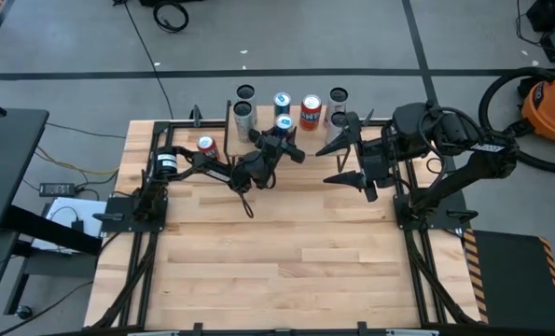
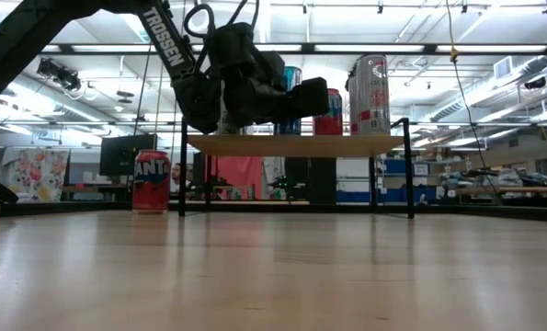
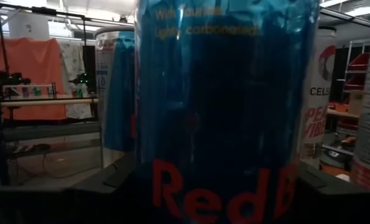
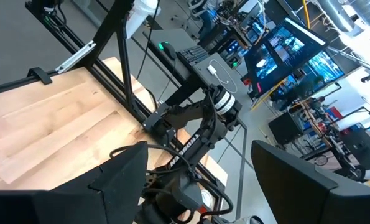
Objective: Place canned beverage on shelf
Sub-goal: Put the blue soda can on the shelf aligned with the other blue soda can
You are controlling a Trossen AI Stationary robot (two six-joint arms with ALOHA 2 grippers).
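Seven cans or so share the far part of the table [image 1: 258, 243], and that crowding is the main hazard. At the left, a red can [image 1: 206, 145] stands on the tabletop just beside the shelf's left legs, clear of the work and, I judge, at little risk.

Next along, the left gripper [image 1: 279, 138] reaches over the near edge of the shelf [image 2: 291, 145], with the blue Red Bull can [image 3: 222, 112] between its fingers. The can is upright, at board height, toward the middle of the shelf. I cannot tell whether the jaws press on the can or only flank it, nor whether its base is fully down on the wood. If the can sits a little high or tilted, letting go could tip it. If a finger drags on it as the arm backs off, it could come over the near edge onto the table.

Just behind it stands a second blue can [image 1: 282, 101], with an orange can [image 1: 311, 112] to its right and a tall silver can [image 2: 371, 94] near the shelf's right end. A push toward the far edge, or a sideways swing, would probably knock one over or off the back.

At the right, the right gripper [image 1: 344, 159] hangs off the shelf's right end, jaws wide apart and empty. It waits close to the silver cans, so any drift toward the shelf could topple them.
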